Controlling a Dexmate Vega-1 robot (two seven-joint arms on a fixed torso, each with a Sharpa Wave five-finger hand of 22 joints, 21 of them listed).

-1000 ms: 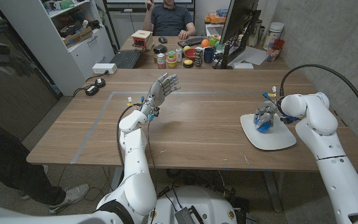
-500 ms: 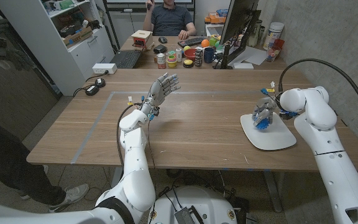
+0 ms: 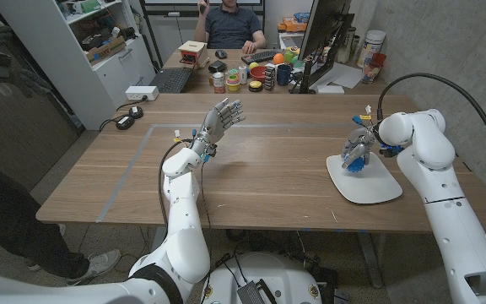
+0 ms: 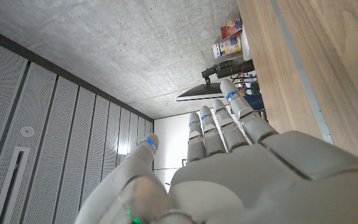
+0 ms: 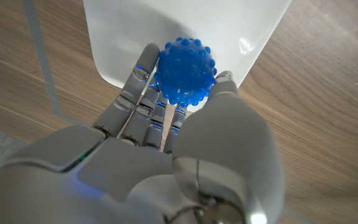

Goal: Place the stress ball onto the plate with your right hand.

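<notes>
Placement step, judged near completion. The right hand [image 3: 358, 154] hovers over the white plate [image 3: 376, 192], toward the plate's 10 o'clock edge, its fingers [image 5: 138, 81] opening around the blue stress ball [image 5: 186, 70]; whether the ball touches the plate cannot be told. The left hand [image 3: 220, 118] is raised above the table [image 3: 268, 169] at mid-table, fingers apart and holding nothing. Next move, as judged: lower, release the ball, and lift away gently so it does not roll.

No legible text, label, brand or number anywhere; distant container labels blurred.
</notes>
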